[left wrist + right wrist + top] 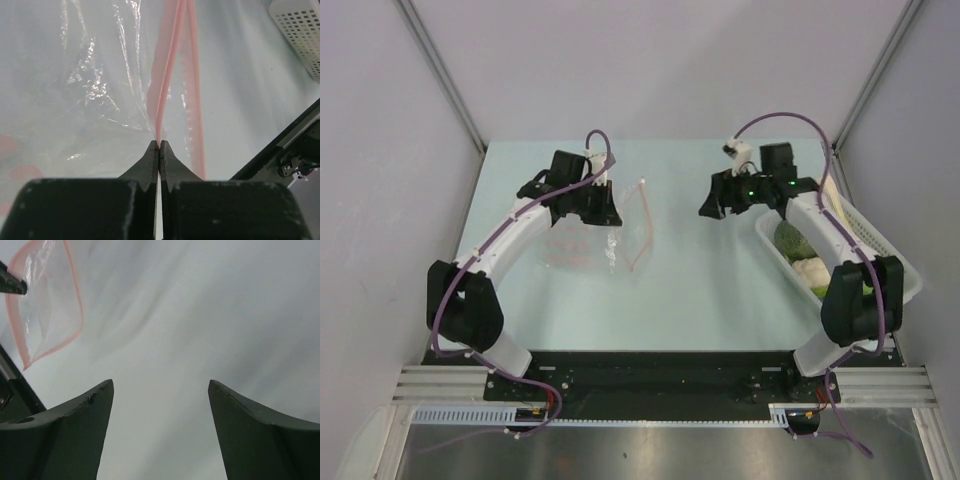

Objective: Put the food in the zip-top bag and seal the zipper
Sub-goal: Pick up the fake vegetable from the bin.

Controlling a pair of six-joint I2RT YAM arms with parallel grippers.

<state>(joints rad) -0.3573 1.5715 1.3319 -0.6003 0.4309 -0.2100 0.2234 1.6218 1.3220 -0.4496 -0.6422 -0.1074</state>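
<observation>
Left jaws pinch the bag's mouth on a pale green worktop [700, 290], while the right jaws hang open above it.

The worktop is smooth, matte mint green, closed in on three sides by plain grey-white walls [670, 60], with a ribbed metal rail [450, 382] along the near edge. The zip-top bag [585, 245] lies left of centre, crinkled and clear. Its pink-red zipper [167, 75] is on the side facing the middle, and the mouth bows open in a loop. The left jaws are closed tight on that zipper strip about midway along the left side of the mouth. The right jaws are spread wide, holding nothing, over bare worktop right of centre. The food [798, 255], green and pale white pieces, lies in a white latticed basket [900, 265] at the right edge, well apart from the bag.
</observation>
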